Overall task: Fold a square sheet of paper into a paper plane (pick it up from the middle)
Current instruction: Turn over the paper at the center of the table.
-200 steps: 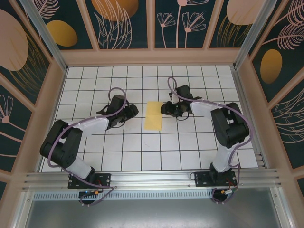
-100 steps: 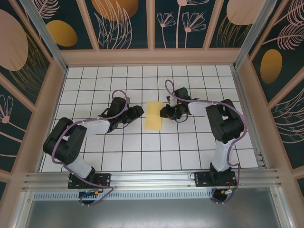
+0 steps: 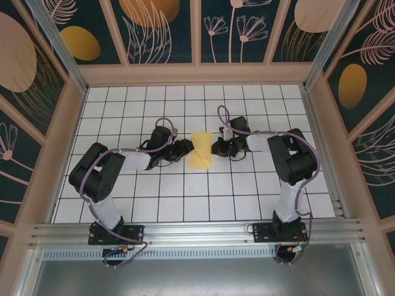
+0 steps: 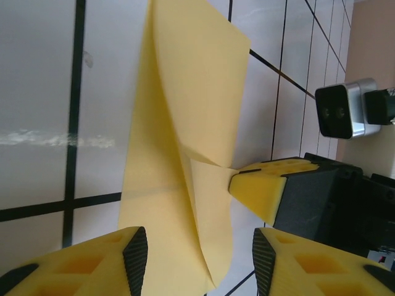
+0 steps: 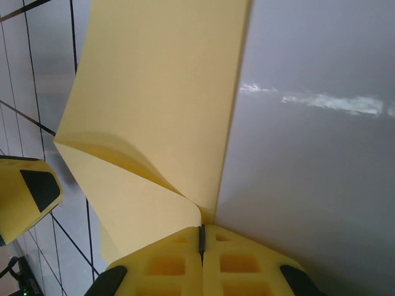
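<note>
The yellow sheet of paper (image 3: 200, 150) lies folded to a narrow rectangle on the white tiled floor (image 3: 185, 197), mid-table. My right gripper (image 3: 215, 147) is shut on the sheet's right edge, and in the right wrist view its fingers (image 5: 201, 237) pinch the paper (image 5: 160, 92) and raise a flap. My left gripper (image 3: 187, 148) is at the sheet's left edge. In the left wrist view it stands open (image 4: 199, 262), with the near end of the paper (image 4: 185, 123) lying between its pads. The right gripper's yellow finger (image 4: 262, 188) holds the flap just beyond.
Patterned walls (image 3: 197, 31) enclose the floor on three sides, with a metal rail (image 3: 197, 231) along the near edge. Purple cables (image 3: 225, 117) loop over both arms. The right arm's wrist camera (image 4: 342, 111) sits close behind the paper in the left wrist view.
My left gripper has moved right, up to the sheet's left edge. My right gripper has come down onto the right edge, and that side of the paper now stands lifted.
</note>
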Robot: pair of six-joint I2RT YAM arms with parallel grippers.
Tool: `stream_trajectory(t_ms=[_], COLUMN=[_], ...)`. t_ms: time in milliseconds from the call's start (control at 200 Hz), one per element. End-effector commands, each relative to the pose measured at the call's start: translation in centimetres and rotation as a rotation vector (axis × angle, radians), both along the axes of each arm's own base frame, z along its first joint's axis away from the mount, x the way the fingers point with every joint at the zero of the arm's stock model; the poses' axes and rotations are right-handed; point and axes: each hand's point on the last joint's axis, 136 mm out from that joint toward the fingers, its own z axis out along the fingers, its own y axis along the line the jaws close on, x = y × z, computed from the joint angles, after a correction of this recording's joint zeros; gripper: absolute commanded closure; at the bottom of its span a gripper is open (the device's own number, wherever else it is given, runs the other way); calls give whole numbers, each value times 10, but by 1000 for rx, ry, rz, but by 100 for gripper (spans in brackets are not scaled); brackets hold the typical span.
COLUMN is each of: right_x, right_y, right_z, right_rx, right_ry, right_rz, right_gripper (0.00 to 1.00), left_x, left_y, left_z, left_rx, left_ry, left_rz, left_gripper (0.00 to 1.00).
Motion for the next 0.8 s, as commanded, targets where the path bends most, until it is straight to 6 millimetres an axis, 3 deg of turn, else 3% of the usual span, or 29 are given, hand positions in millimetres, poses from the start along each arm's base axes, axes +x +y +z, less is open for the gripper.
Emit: stream_trajectory(t_ms=[0, 395, 671, 796], right_x=[2, -1, -1, -1], right_y=[-2, -8, -8, -8], right_z=[0, -7, -5, -1], right_rx=[36, 30, 33, 40], right_ry=[6, 24, 23, 18], right_rz=[-24, -31, -31, -30], right_gripper=[94, 94, 94, 91], left_x=[7, 16, 22, 19], left_y=[-15, -32, -31, -25], left_z=[8, -3, -21, -32], left_rx=[-42, -13, 61, 110], left_ry=[-19, -10, 6, 19], left_rz=[-26, -71, -82, -81], left_gripper=[50, 54, 58, 64])
